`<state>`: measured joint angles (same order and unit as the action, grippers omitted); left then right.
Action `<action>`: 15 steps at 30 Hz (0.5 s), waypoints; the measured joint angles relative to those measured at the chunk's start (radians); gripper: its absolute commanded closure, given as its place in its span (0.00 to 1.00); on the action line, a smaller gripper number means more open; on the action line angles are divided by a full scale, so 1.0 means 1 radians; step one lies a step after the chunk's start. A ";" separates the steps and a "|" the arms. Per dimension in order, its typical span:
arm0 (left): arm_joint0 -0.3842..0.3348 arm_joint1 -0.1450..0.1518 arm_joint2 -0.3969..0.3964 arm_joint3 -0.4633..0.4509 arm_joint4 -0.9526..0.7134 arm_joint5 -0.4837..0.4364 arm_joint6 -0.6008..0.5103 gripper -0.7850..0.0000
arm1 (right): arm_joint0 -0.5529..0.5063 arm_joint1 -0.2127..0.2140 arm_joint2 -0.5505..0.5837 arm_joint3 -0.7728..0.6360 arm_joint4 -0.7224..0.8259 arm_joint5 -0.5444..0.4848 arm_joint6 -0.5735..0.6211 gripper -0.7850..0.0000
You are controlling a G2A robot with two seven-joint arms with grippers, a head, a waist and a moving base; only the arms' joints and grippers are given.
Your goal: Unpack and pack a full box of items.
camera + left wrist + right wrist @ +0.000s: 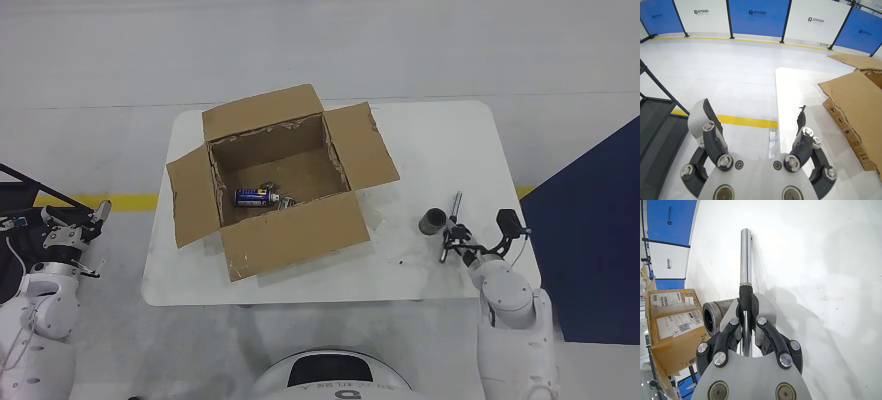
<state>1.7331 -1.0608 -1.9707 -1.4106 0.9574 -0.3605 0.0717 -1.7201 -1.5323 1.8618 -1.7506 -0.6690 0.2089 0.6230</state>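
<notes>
Box (295, 235) open on white table (440, 150); R end effector (746, 301) grips rod (745, 256); L end effector (755, 111) open over floor (715, 66).

The white rounded table (430, 130) is being lit brightly and evenly from overhead. A soft shadow is being cast by the open brown cardboard box (290, 235) toward the table's near edge, while the box's inside is being left dimmer than its flaps. Bright streaks of glare are being reflected along the polished steel rod (745, 256). In the left wrist view, the blue and white fence panels (755, 17) and the yellow floor line (753, 40) are being bowed by wide-angle distortion.
</notes>
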 measured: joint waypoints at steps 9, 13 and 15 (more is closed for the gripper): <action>0.000 0.000 0.000 0.000 0.000 0.000 0.000 0.00 | 0.007 0.014 -0.014 -0.005 -0.029 0.036 0.041 0.75; 0.000 0.000 0.000 0.000 0.000 0.000 0.000 0.00 | 0.005 0.020 -0.016 -0.014 -0.028 0.049 0.046 0.69; 0.000 0.000 0.000 0.000 0.000 0.000 0.000 0.00 | -0.002 0.022 -0.012 -0.026 -0.024 0.052 0.040 0.64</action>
<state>1.7331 -1.0608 -1.9707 -1.4106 0.9574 -0.3605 0.0717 -1.7223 -1.5107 1.8496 -1.7766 -0.6928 0.2613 0.6635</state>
